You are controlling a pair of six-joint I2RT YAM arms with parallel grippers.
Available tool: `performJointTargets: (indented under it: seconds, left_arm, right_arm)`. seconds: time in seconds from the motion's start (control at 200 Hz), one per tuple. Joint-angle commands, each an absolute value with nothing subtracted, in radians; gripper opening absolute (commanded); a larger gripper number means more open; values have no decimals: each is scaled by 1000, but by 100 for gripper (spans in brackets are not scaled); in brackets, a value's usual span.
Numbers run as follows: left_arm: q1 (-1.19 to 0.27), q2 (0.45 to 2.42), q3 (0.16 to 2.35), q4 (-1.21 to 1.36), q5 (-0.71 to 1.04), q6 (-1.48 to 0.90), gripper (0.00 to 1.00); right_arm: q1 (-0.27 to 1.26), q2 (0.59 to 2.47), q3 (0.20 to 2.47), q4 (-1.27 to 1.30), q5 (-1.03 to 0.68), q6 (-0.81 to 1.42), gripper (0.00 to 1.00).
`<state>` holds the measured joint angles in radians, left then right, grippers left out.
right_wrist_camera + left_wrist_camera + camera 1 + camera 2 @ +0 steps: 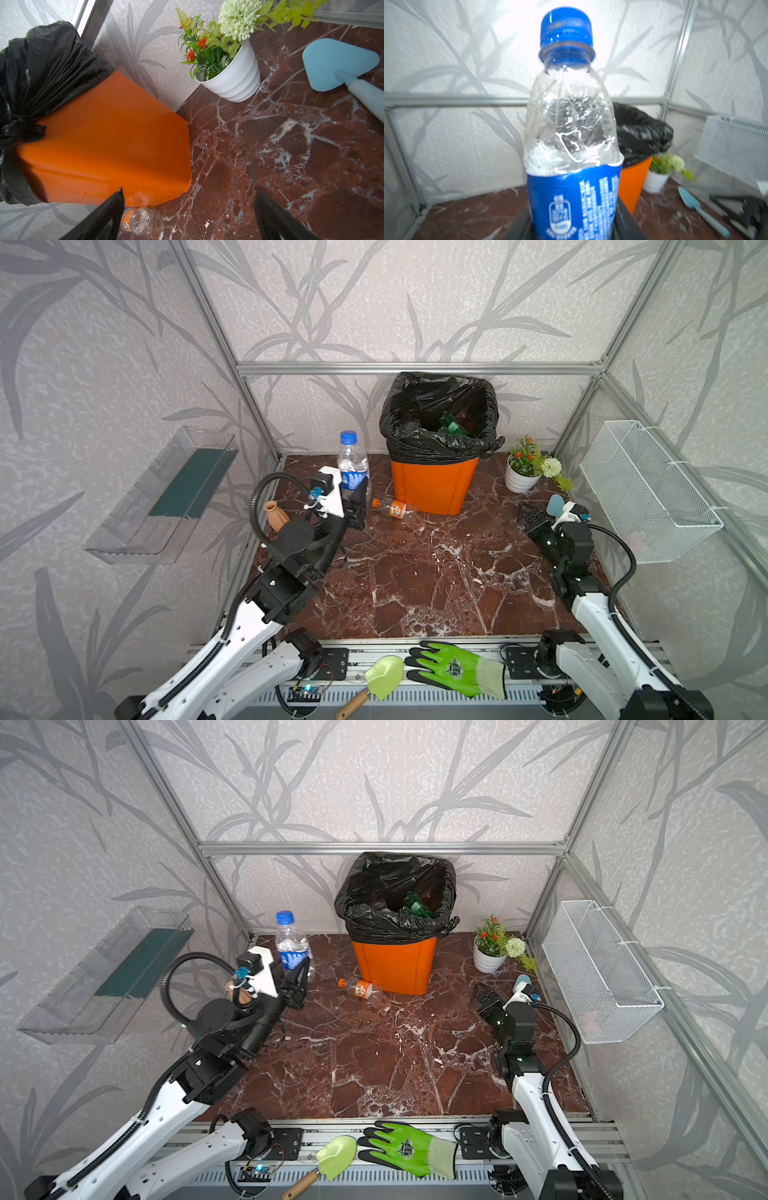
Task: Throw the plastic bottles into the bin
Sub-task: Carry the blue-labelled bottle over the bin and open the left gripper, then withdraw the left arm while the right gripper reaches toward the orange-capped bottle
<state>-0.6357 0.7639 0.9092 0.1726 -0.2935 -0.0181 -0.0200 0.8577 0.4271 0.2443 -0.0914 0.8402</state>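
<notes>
My left hand [356, 501] was pinching the clear, crumpled plastic bottle with the blue cap and blue label [352, 460]. The bottle stood upright, left of centre in both top views and just left of the tall orange plastic bin [434, 489]. My jaws sat low on the slick label, so I judged the thin, dented wall could buckle and let the bottle slip or tip. The bin's rim stood high, draped in a glossy, wrinkled black bag [419, 443]. A low swing could have struck it and bounced the bottle back onto the marbled red-brown worktop [415, 572]. The small ribbed terracotta vase [275, 516] stood close by my left arm and might have been knocked. My right hand [188, 193] hung spread and empty at the right. A small clear bottle with an orange label [392, 508] lay on its side at the bin's foot, apt to roll.
</notes>
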Motion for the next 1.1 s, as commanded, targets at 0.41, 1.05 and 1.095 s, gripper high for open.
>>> performJointTargets:
  seconds: [0.41,1.05,1.095]
  left_arm:
    - [-534,1554,1866,2,55,-183,51]
    - [-531,1757,2195,-285,116,-236,99]
    - [-532,1680,2047,-185,87,-236,99]
  right_arm:
    - [-23,771,422,250,-101,840,97]
    - [-28,705,413,184,-75,798,98]
    - [-29,708,413,187,-77,796,98]
